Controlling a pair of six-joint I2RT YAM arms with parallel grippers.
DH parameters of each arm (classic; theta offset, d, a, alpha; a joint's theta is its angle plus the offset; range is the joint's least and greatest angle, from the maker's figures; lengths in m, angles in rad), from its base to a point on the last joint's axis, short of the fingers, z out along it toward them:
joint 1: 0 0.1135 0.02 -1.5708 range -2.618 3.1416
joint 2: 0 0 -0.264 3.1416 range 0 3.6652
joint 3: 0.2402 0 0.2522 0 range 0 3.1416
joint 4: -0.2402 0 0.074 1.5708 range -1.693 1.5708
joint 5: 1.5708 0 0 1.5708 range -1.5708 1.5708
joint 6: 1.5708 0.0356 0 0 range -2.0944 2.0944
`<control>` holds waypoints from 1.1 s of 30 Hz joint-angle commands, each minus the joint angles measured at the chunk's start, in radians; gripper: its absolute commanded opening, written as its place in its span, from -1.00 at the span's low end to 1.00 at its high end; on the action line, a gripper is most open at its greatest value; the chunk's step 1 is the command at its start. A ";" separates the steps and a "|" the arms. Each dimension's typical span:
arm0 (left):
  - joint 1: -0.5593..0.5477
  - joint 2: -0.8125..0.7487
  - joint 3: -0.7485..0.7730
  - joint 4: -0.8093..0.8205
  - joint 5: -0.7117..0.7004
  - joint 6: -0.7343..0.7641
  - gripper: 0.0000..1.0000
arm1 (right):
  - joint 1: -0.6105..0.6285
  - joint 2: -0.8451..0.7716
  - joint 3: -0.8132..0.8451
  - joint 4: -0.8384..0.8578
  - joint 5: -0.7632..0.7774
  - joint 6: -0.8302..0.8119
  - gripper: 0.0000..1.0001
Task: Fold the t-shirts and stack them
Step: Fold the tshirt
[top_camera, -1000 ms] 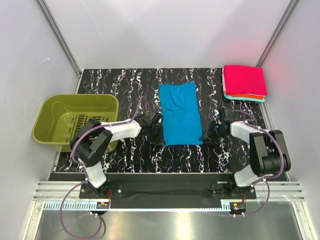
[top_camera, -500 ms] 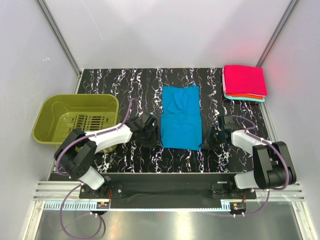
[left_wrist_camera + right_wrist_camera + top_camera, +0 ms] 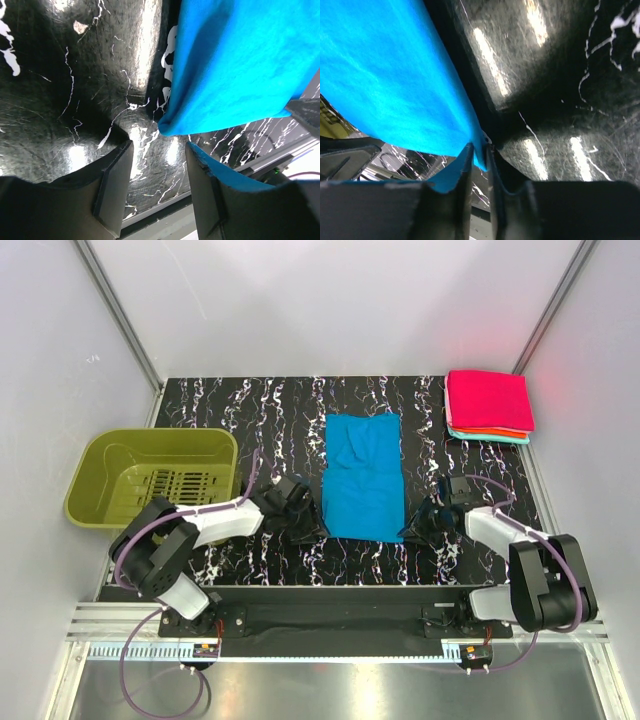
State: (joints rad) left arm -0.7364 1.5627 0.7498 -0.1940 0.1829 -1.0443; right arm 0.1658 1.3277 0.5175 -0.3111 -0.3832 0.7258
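Near edge, top view, 6 o'clock at the arm bases. Both arms lie low on the table (image 3: 250,405), one at each near corner of the blue t-shirt (image 3: 362,475).

Left gripper (image 3: 157,150), at the shirt's 7 o'clock corner: jaws spread wide, nothing between the pads. The cloth corner sits just beyond the fingertips, apart from both.

Right gripper (image 3: 479,156), at the 5 o'clock corner: jaws drawn narrow with the tip of the corner dipping between them. Cannot tell whether they bite the cloth or only bracket it.

Blue t-shirt: mid-table, already folded into a narrow rectangle. Its long axis runs 6 to 12 o'clock, near hem toward the arms, with some wrinkling in the far half.

Judgement: this is the end-over-end fold. Next move calls for both grippers to take the near corners together, lift evenly, and carry the hem toward 12 o'clock. The left gripper needs to advance onto the cloth first.

Farther out: olive basket (image 3: 88,480) at 9 o'clock. Finished stack (image 3: 488,400) at 1 o'clock, magenta on top, with orange and teal edges showing below.
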 commanded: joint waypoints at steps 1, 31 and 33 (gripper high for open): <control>-0.004 0.019 -0.020 0.062 -0.005 -0.034 0.04 | 0.011 -0.048 -0.019 0.006 -0.005 0.046 -0.47; -0.003 0.065 0.033 0.058 -0.026 0.018 -1.00 | 0.038 -0.039 -0.042 -0.003 0.032 0.067 -0.91; -0.004 0.025 0.034 0.029 -0.036 0.026 -1.00 | 0.038 -0.068 -0.028 -0.026 0.035 0.049 -1.00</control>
State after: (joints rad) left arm -0.7372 1.6241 0.7597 -0.1226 0.1913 -1.0538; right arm 0.1955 1.2892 0.4709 -0.3195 -0.3771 0.8047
